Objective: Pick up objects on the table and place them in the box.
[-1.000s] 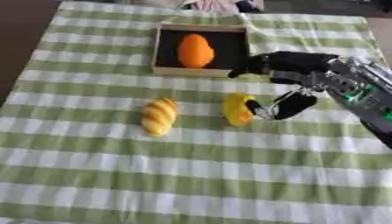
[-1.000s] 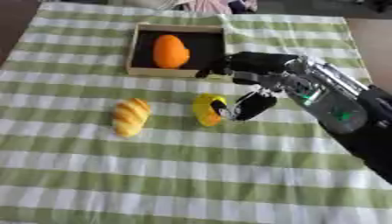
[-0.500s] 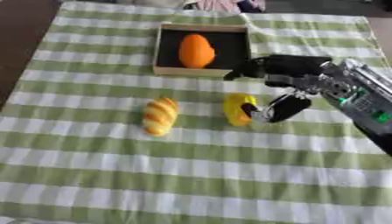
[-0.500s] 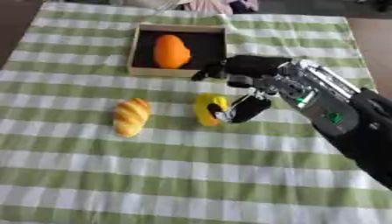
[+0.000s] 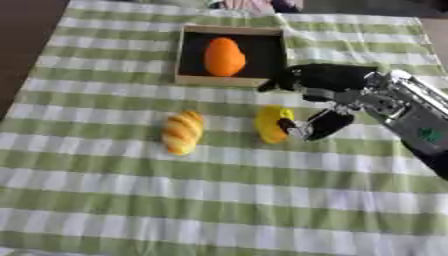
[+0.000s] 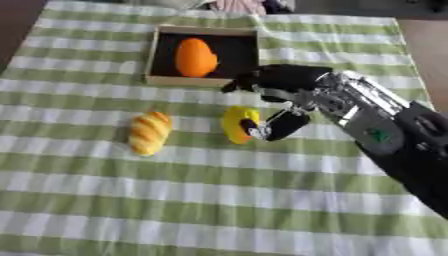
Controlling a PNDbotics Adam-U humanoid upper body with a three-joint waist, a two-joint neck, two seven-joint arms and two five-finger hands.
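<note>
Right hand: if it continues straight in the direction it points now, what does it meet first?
Most likely the yellow object; the right hand points left toward it, thumb seemingly already at its edge. Contact is unclear.

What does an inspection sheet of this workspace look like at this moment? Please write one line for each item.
Surface: table under a green and white checked cloth, lying flat.
Job's things: box at the far side, holding an orange fruit; a yellow object and a bread roll lie on the cloth outside it.
Clutter: nothing seen.
Hands: right hand is above and beside the yellow object, thumb at its right side; a closed grip cannot be confirmed. Left hand is not in view.
Cables: nothing seen.
Surroundings: dark floor past the cloth edges; unclear things beyond the far edge.
</note>
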